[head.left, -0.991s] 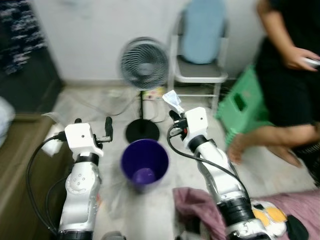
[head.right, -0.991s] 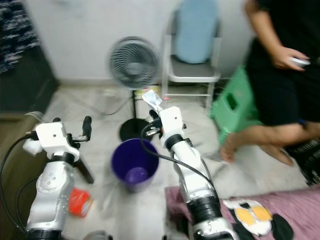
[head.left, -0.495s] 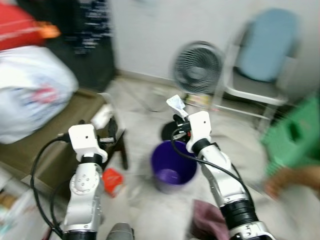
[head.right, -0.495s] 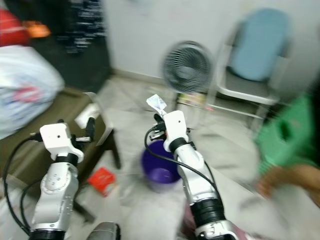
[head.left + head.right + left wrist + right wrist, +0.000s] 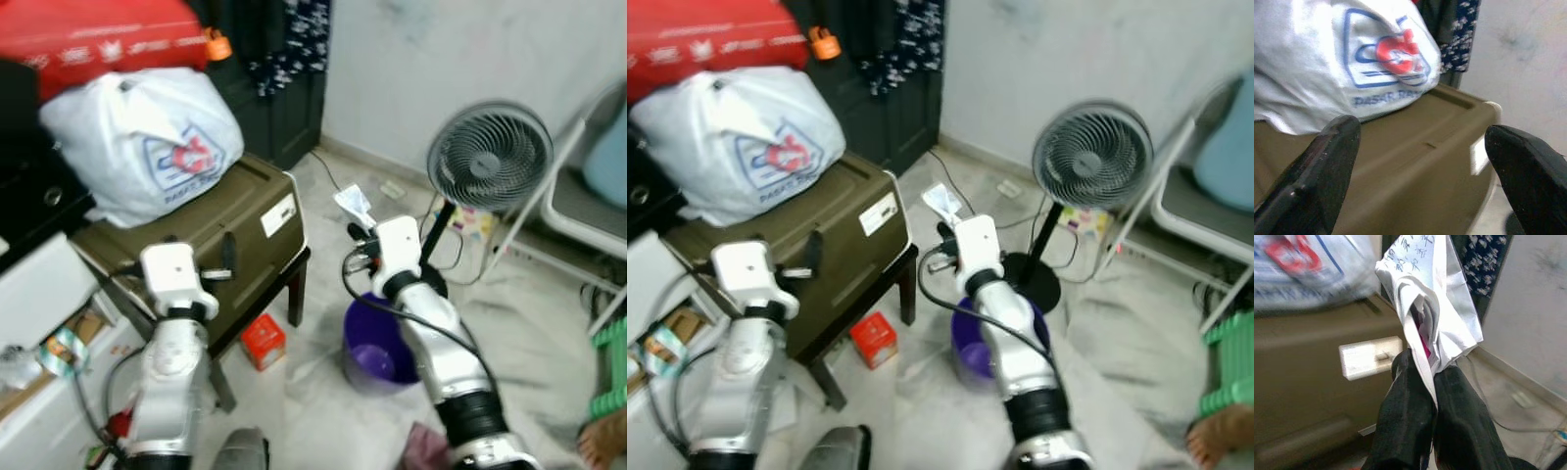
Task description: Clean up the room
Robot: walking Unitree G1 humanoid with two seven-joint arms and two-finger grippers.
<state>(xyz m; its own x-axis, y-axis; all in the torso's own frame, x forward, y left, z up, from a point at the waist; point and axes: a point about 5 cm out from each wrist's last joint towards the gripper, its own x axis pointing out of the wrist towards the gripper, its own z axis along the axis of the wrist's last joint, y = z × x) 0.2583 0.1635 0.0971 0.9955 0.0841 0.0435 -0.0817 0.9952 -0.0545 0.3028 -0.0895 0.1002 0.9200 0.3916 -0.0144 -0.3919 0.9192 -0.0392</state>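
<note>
The right arm is bent at the elbow and raised in the middle of the scene, its right gripper pointing up and away with both black fingers pressed together on a crumpled white wrapper that shows a streak of pink in its folds. The wrapper sticks up above the fingertips, held over the far-left edge of a purple bin that stands on the pale floor just below the arm. The left arm is raised on the left, forearm upright, and its left gripper points forward over the top of an olive-brown storage box, its two fingers spread wide apart with nothing between them. The box rests on a dark-legged stand and carries a bulging white plastic bag with a red and blue print; a red case lies above and behind the bag. On the floor between the box and the bin sits a small red carton. A grey standing fan rises to the right of the wrapper, its pole and round dark base close behind the bin. At the far right stand a metal-framed chair and, nearer, the edge of a green stool, with a person's bare foot beside it.
</note>
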